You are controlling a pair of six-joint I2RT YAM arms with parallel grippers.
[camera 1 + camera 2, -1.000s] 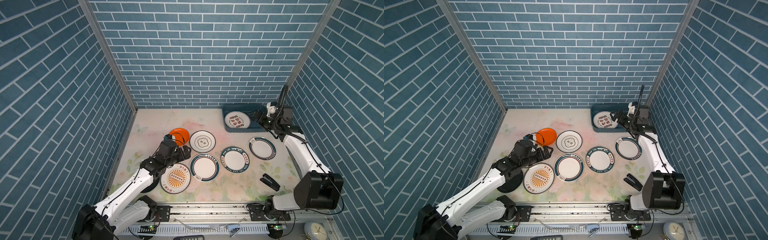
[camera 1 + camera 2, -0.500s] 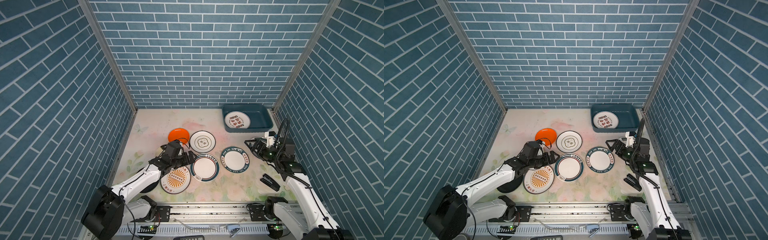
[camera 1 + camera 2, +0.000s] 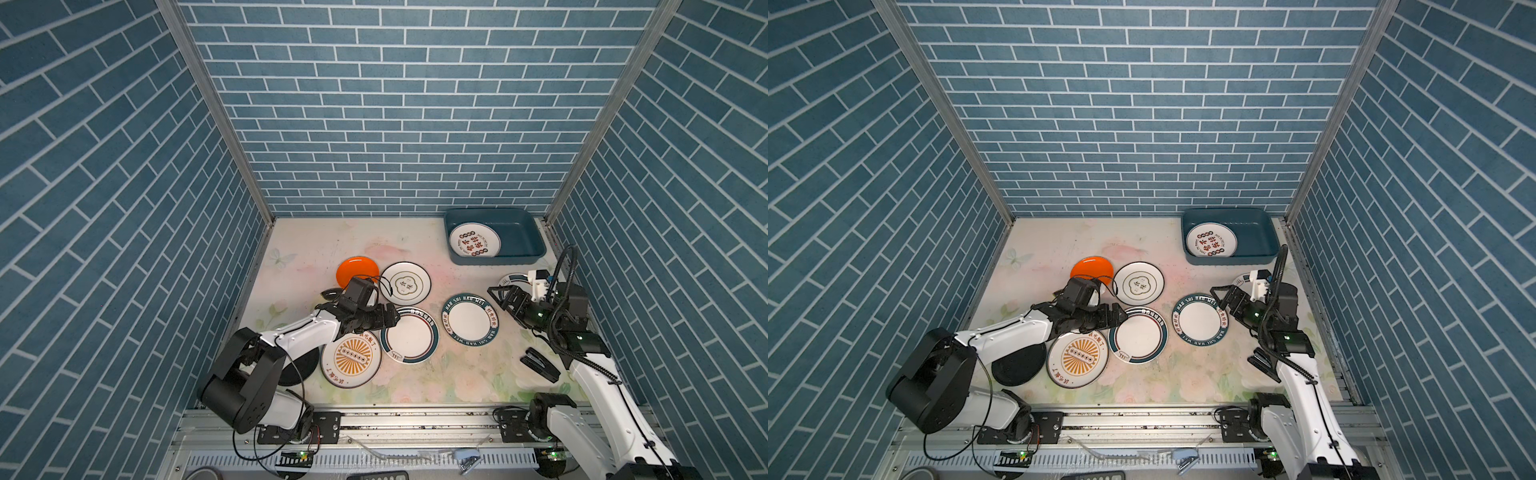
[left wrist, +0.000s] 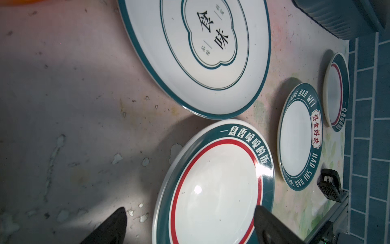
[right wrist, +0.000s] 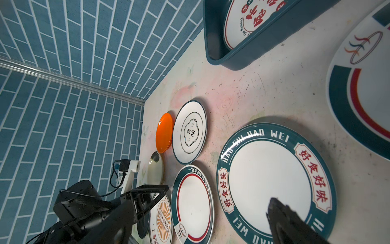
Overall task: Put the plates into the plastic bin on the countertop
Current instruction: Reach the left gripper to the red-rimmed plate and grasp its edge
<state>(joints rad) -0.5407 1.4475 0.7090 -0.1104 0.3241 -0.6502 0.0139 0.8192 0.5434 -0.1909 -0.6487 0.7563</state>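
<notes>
— Where do we stand with the plates?
— The bin (image 3: pixel 528 232), upper right in a top view, holds one plate (image 3: pixel 474 245). The rest lie loose at centre on the countertop (image 3: pixel 316 245).
— Our grippers?
— We see both gaping wide, ready to pinch rims. The left gripper (image 3: pixel 392 316) straddles the red-ringed plate (image 3: pixel 409 338), and the right gripper (image 3: pixel 498 299) nears the lettered plate (image 3: pixel 469 319). The stapler (image 3: pixel 540 365), lower right, blocks nothing.
</notes>
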